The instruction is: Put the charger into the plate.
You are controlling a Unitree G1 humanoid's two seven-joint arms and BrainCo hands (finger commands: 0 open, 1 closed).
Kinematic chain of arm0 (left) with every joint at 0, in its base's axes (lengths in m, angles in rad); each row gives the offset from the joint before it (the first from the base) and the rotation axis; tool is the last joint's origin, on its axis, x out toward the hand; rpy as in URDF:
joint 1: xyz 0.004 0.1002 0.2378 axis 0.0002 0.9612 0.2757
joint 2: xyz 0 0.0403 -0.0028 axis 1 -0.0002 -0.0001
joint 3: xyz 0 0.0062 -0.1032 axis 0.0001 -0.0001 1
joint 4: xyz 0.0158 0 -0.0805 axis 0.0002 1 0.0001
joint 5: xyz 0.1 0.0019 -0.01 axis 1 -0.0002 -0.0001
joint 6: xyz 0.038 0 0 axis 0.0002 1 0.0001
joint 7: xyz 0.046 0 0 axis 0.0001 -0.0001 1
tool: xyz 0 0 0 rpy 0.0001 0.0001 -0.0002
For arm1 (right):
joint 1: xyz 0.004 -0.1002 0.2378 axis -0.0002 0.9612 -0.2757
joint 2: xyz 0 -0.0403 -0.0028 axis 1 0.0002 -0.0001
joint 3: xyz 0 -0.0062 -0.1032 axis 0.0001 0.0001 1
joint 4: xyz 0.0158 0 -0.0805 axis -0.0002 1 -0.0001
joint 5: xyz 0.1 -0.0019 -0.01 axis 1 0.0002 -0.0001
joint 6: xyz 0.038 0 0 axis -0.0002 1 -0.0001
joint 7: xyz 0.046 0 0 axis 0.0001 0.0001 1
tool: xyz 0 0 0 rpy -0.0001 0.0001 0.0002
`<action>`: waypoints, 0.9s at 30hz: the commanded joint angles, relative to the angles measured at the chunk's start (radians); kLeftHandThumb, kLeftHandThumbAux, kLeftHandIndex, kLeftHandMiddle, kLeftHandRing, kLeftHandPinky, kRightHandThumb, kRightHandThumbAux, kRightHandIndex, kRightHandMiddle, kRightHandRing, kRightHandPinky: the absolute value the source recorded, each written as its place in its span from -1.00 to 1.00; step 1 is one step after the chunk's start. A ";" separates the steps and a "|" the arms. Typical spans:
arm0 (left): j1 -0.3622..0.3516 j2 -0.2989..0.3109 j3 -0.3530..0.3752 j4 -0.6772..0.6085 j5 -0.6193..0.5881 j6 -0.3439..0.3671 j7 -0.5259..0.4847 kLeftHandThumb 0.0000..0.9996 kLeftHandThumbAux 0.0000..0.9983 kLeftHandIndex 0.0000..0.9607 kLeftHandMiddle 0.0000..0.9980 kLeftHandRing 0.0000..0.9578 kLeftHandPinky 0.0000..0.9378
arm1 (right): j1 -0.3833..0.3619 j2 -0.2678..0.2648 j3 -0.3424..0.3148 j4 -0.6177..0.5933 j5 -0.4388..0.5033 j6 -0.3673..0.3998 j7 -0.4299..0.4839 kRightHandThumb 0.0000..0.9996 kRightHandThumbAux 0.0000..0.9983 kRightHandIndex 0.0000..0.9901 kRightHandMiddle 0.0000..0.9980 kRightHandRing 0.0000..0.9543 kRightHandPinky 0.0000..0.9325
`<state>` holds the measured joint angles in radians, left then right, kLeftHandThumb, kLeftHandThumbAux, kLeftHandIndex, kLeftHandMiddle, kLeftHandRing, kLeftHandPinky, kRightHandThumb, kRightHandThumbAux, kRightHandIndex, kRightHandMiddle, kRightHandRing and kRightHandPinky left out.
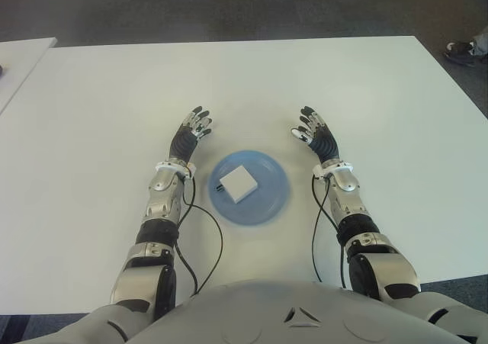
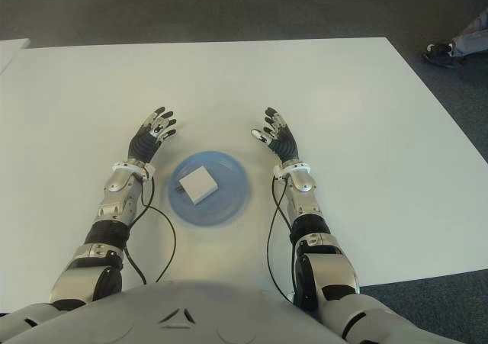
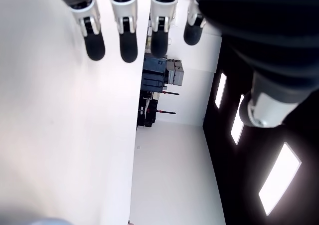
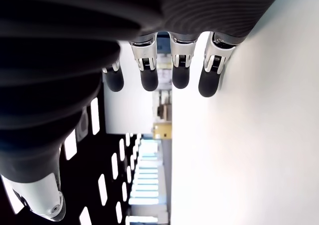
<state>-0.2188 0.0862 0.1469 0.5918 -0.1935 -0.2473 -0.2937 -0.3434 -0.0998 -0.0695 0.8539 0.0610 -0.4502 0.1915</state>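
White charger (image 1: 237, 183) lies flat inside the blue plate (image 1: 271, 204), a little toward the plate's left side, with a small dark end showing at its left edge. Plate sits on the white tabletop (image 1: 99, 123), directly in front of the robot's torso and between the two forearms.

Left hand (image 1: 193, 127) — shows just beyond and to the left of the plate, apart from its rim, fingers spread and holding nothing. The left wrist view confirms this: four dark fingertips (image 3: 128, 49) extended side by side, nothing between them and the thumb.

Right hand (image 1: 312, 129) — shows beyond and to the right of the plate, also clear of the rim, fingers extended and empty. The right wrist view shows its fingertips (image 4: 180, 76) straight out with nothing held.

Black cables (image 1: 219, 245) run along both forearms and loop onto the tabletop near the plate.

A person's shoe (image 1: 460, 51) shows on the dark floor past the far right corner of the tabletop. A second white table's edge (image 1: 15, 62) shows at far left.
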 commanded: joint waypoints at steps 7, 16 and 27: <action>0.010 0.006 -0.002 0.018 0.020 0.007 0.015 -1.00 -0.02 -0.98 -0.76 -0.72 -0.66 | 0.056 -0.003 -0.002 0.109 -0.009 0.077 0.003 -0.92 0.31 -0.96 -0.90 -0.94 -0.95; 0.010 0.007 0.002 0.025 0.024 0.003 0.011 -1.00 -0.02 -0.98 -0.74 -0.71 -0.64 | 0.047 -0.005 0.010 0.143 -0.024 0.074 0.000 -0.94 0.27 -0.94 -0.87 -0.92 -0.92; 0.005 0.010 0.001 0.040 0.026 -0.010 0.004 -1.00 -0.03 -0.98 -0.75 -0.72 -0.66 | 0.049 -0.002 0.026 0.148 -0.043 0.046 -0.015 -0.89 0.34 -0.95 -0.89 -0.92 -0.93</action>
<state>-0.2183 0.0873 0.1475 0.6092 -0.1760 -0.2560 -0.2927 -0.3784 -0.1116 -0.0577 0.9199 0.0441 -0.4764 0.1873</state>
